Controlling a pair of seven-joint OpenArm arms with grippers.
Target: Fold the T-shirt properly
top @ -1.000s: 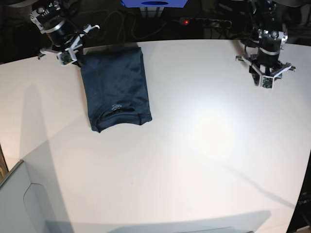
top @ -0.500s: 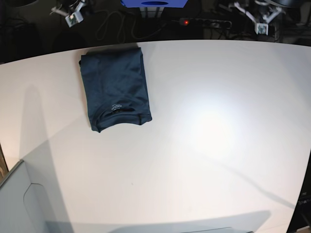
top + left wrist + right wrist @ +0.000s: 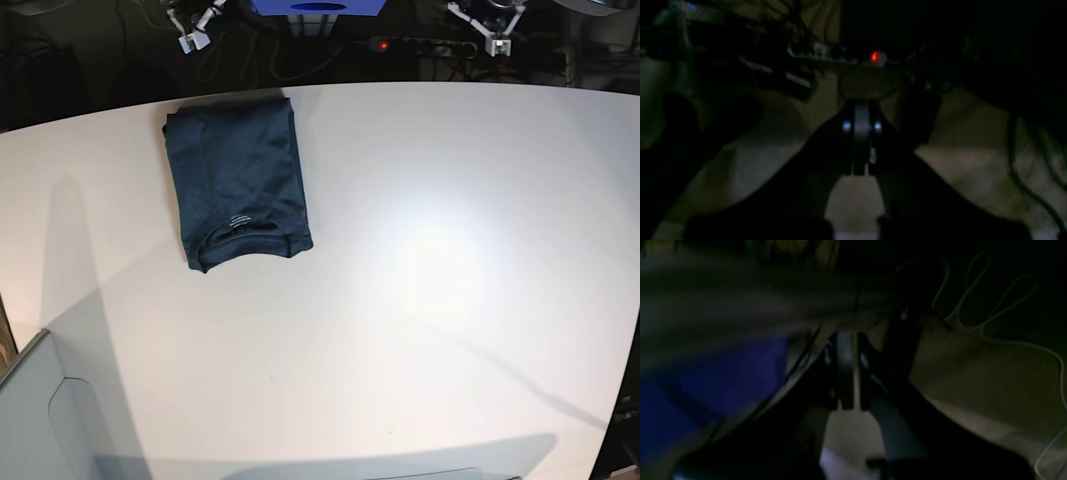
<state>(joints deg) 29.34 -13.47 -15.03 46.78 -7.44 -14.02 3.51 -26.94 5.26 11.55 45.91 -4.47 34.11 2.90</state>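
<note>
From where I sit the folding looks finished: the T-shirt [image 3: 239, 185] lies as one compact rectangle at the far-left part of the white tabletop [image 3: 420, 300], sleeves tucked out of sight, collar and its pale label print facing up at the near edge. I judge nothing is left except perhaps squaring the slightly uneven near corners. Both arms are pulled off past the far edge. In the base view the left hand [image 3: 489, 22] and right hand [image 3: 196, 21] are small pale shapes over the dark cable clutter, well apart from the cloth. In the wrist views the left hand [image 3: 861, 133] and right hand [image 3: 846, 373] show their fingers pressed together with nothing between them. Count: one T-shirt, two hands, one power strip [image 3: 420, 45] with a red light, one blue box [image 3: 318, 7].
</note>
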